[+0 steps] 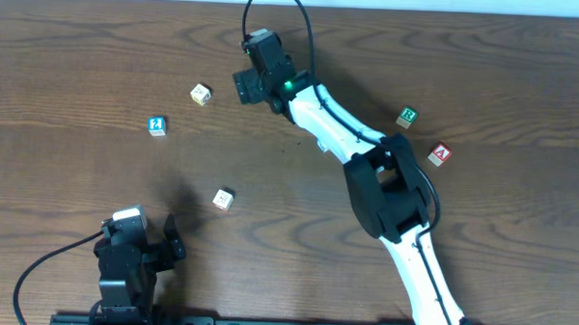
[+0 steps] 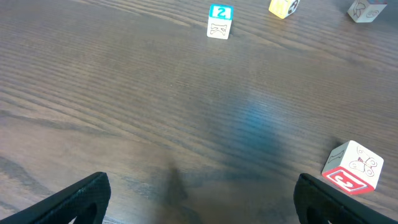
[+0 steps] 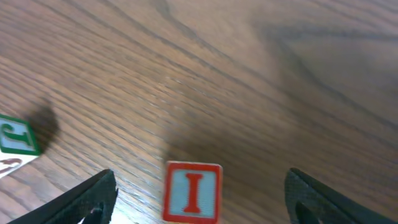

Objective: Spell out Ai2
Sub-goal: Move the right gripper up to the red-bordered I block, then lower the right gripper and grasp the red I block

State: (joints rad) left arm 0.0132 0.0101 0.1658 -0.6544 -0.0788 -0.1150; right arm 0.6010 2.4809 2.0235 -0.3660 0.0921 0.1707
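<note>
The red-framed "I" block (image 3: 193, 191) lies on the table between the open fingers of my right gripper (image 3: 200, 179). In the overhead view that gripper (image 1: 246, 87) is at the far middle of the table and hides the block. The blue "2" block (image 1: 157, 126) stands at the left and also shows in the left wrist view (image 2: 219, 20). The red "A" block (image 1: 440, 153) sits at the right, beside my right arm. My left gripper (image 1: 174, 238) is open and empty near the front left edge, and its fingers (image 2: 203, 186) hold nothing.
A yellowish block (image 1: 201, 94) lies just left of the right gripper and shows a green letter in the right wrist view (image 3: 15, 137). A white-and-red block (image 1: 223, 199) sits ahead of the left gripper (image 2: 353, 167). A green block (image 1: 407, 116) lies at the right.
</note>
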